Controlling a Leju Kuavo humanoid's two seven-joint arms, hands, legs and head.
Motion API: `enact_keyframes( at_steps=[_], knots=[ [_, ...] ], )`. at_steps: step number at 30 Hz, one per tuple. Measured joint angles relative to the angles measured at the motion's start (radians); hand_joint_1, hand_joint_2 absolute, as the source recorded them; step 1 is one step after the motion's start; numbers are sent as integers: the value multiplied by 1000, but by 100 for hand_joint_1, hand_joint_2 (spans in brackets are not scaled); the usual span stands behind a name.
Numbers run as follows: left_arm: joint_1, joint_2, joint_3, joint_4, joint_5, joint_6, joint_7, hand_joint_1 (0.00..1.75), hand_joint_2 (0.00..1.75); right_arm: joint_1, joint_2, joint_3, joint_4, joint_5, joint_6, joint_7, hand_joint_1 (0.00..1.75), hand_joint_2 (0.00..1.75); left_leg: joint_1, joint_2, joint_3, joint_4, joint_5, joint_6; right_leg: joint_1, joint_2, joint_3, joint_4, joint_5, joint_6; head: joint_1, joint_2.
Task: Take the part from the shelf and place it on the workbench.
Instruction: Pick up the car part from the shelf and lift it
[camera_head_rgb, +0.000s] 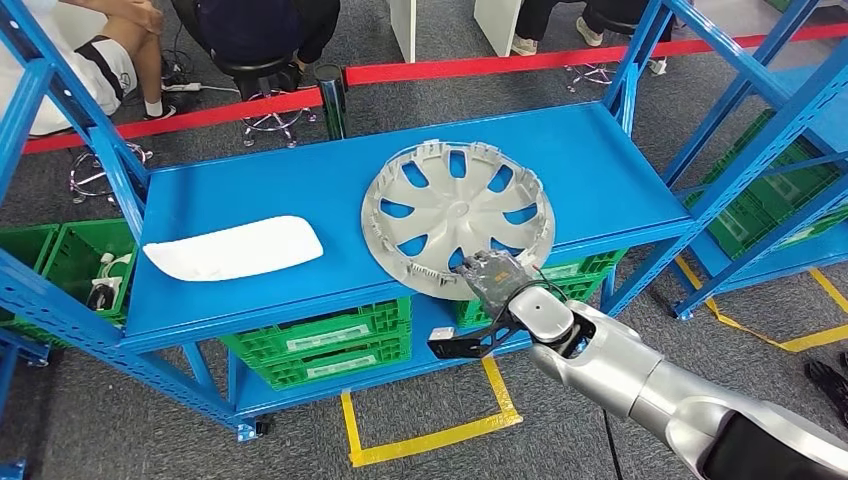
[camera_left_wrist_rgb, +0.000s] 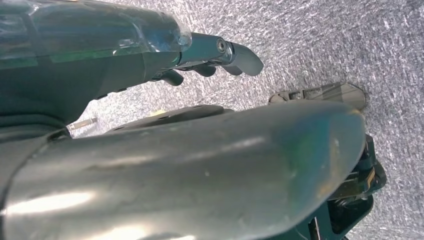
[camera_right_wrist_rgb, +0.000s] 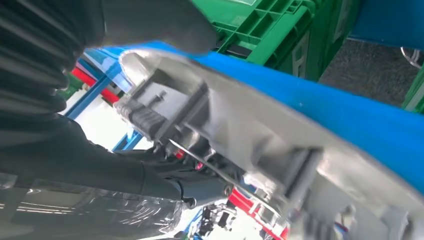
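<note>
Nearest me, my right arm (camera_head_rgb: 640, 375) reached up from the lower right, and my right hand (camera_head_rgb: 492, 277) was grasping the near rim of the silver wheel cover (camera_head_rgb: 457, 212); in the right wrist view the fingers (camera_right_wrist_rgb: 150, 172) were over the upper side of that rim with the thumb (camera_right_wrist_rgb: 155, 22) on the other side. My left hand (camera_left_wrist_rgb: 210, 57) hung over grey carpet with its fingers nearly straight, open and apart from the thumb. The wheel cover lay on the blue shelf (camera_head_rgb: 250, 195), right of centre, its near rim at the shelf's front edge. Well apart from it, toward the left end, lay a white curved panel (camera_head_rgb: 235, 247). Green crates (camera_head_rgb: 320, 340) sat on the level below. Farther off ran a red barrier tape (camera_head_rgb: 480, 66), with seated people (camera_head_rgb: 260, 30) beyond.
</note>
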Motion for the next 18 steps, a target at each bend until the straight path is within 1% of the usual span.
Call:
enact_keyframes(
  at_steps=[14,18],
  knots=[
    [0,0,0,0,7,0,2,0,0,22,13,-25,22,-6,-15,-6,175,175,0,-3,0,0,0,0,0,-2,0,0,0,0,1,0],
    [0,0,0,0,9,1,2,0,0,27,15,-28,27,2,-36,-9,175,175,0,-3,0,0,0,0,0,-2,0,0,0,0,1,0]
  ],
)
